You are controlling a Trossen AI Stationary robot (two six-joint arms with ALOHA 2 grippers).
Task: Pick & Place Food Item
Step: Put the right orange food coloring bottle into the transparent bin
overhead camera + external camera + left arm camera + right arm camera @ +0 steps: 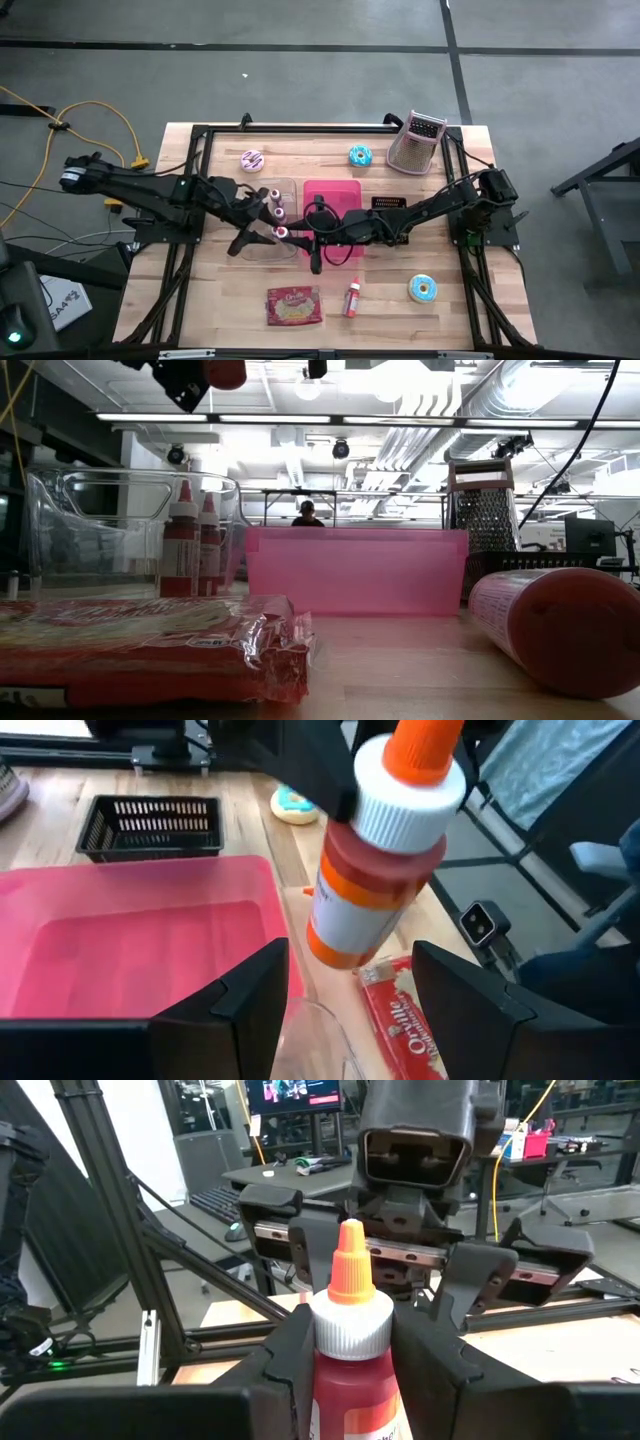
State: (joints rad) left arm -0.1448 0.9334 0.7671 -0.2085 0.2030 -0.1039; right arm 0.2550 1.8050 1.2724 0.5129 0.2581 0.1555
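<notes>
A red sauce bottle with a white cap and orange tip hangs tilted above the gap between a clear bin and a pink bin. My right gripper, reaching in from the table's right, is shut on it. My left gripper faces it from the left, open. Its fingers stand on either side of the bottle's lower end without touching it. Two more red bottles stand upright in the clear bin. My right gripper pinches the bottle at its white cap and the red shoulder just below, one finger on each side. The fingers come level from the table's right and lie across the bottle. The bottle hangs lifted clear, tilted, tip upward.
A wrapped snack packet and another bottle lie near the front edge, beside a blue-white donut. At the back are a pink donut, a blue donut and a metal grater. A black basket sits right of the pink bin.
</notes>
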